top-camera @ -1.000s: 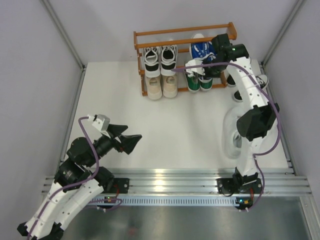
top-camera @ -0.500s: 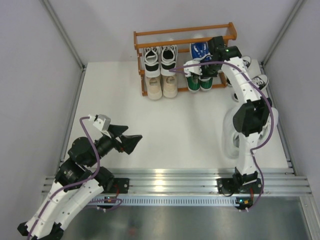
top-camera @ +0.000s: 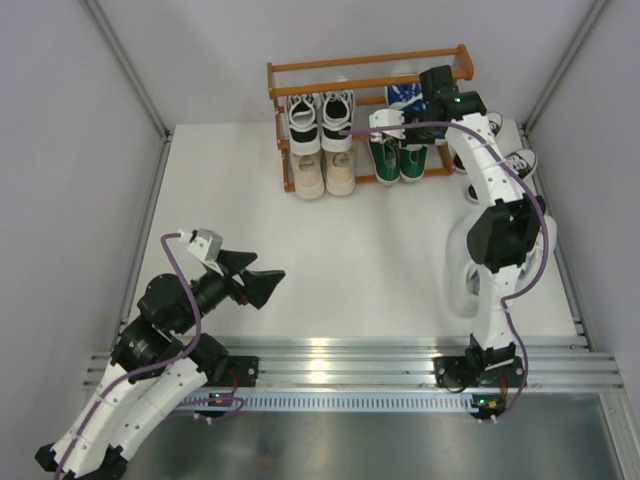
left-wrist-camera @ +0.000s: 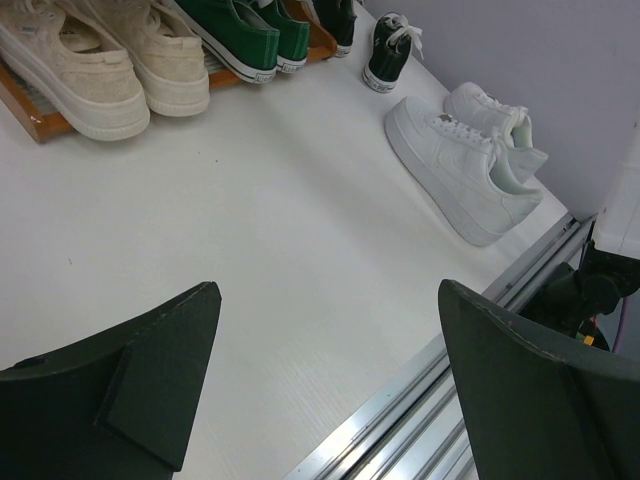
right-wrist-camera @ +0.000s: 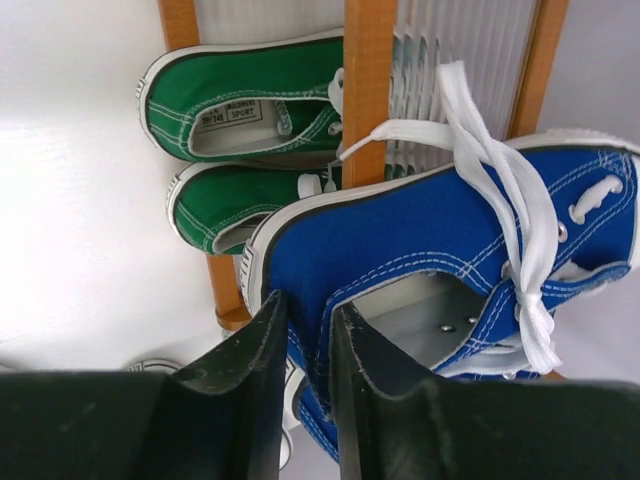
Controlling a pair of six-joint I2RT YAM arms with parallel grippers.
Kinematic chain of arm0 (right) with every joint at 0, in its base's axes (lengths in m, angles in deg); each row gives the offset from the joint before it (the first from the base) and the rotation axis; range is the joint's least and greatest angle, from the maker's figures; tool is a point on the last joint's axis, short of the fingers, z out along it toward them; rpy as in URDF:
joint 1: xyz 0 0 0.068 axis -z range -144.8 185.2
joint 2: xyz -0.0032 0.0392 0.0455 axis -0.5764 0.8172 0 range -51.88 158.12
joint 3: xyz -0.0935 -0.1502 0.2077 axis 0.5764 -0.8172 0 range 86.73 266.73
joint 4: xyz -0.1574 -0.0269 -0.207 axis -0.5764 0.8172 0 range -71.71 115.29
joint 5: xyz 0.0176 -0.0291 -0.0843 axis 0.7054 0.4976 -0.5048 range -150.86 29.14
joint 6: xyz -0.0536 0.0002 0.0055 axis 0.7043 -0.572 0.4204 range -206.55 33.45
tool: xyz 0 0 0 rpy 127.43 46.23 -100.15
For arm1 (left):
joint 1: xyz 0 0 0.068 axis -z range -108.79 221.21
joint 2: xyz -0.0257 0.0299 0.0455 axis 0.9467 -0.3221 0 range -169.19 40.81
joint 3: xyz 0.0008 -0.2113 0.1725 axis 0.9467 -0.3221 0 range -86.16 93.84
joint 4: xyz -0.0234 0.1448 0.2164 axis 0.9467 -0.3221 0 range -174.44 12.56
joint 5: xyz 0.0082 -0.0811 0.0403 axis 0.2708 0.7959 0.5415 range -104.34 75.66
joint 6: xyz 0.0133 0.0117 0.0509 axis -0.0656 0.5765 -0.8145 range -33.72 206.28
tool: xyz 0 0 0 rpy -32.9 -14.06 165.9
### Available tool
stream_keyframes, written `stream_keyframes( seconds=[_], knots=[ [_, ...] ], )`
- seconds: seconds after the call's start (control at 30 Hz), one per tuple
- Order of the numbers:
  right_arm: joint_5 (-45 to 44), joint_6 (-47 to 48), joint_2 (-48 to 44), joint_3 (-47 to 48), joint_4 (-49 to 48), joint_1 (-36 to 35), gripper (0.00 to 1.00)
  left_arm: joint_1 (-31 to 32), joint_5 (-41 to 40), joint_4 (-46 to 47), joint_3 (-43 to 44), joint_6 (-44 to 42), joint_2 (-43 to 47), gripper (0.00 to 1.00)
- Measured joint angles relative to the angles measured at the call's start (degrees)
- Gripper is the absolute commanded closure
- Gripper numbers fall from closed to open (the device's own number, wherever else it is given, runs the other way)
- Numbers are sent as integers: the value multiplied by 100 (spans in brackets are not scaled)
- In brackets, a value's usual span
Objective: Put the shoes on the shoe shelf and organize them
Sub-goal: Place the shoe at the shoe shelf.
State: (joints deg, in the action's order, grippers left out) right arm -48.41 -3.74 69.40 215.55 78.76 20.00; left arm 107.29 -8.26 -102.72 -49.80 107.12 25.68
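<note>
Ideally the right gripper (right-wrist-camera: 310, 305), barely parted astride the blue canvas sneaker (right-wrist-camera: 420, 240), grip uncertain, widens fully before lifting off the orange-brown wooden rack (right-wrist-camera: 370, 50).

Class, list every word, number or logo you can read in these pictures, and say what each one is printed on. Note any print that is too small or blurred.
"SPORT": on the white label inside the upper green shoe, right wrist view.
Smaller print on the same label, left of and above "SPORT": too small and blurred to read.
No other text is legible in any view.
</note>
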Motion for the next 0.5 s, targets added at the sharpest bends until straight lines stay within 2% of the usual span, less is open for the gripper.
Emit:
stream_keyframes(
  seconds=[0.5],
  knots=[
    [-179, -326, -46, -61, -612, 11, 51, 0, -17, -4, -42, 2, 4, 5]
  ],
)
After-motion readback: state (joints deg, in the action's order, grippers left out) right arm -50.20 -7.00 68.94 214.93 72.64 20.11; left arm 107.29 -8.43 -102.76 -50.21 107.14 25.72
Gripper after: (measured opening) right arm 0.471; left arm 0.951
